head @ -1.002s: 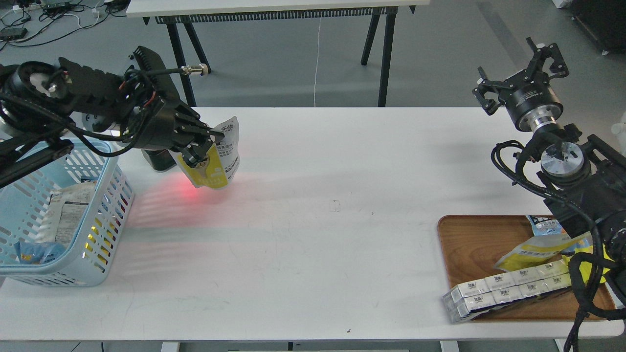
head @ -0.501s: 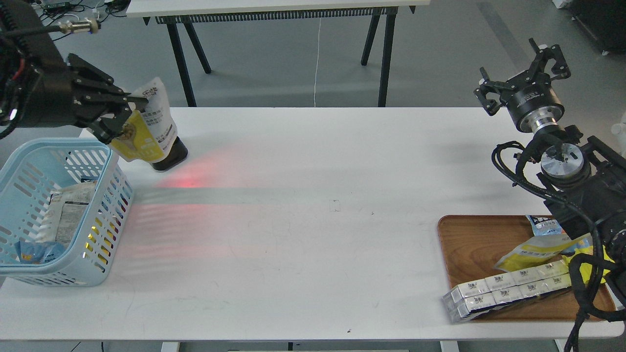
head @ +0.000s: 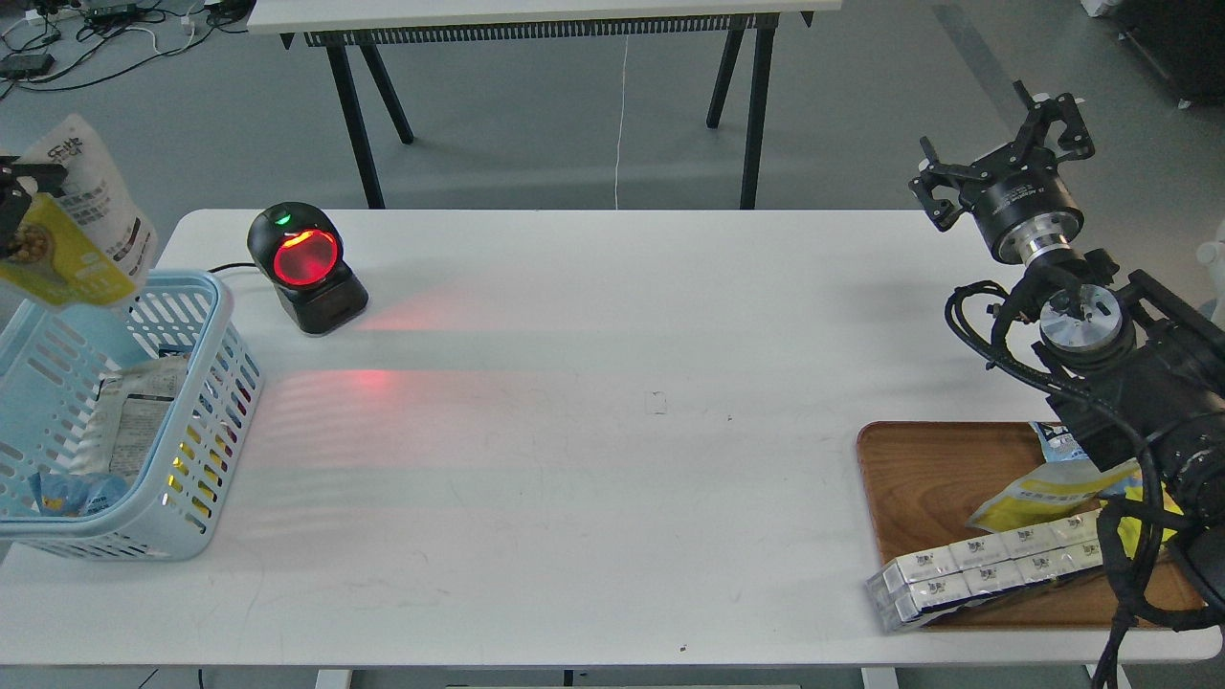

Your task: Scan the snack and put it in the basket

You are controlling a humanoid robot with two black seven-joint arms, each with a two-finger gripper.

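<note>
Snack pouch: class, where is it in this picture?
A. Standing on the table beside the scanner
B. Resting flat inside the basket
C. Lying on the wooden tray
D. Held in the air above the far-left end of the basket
D: the pouch hangs at the left edge above the basket rim, clear of the table.

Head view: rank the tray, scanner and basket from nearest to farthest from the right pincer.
From the right pincer:
1. Tray, below it on the table's right.
2. Scanner, far across on the table's left.
3. Basket, farthest, at the left edge.
</note>
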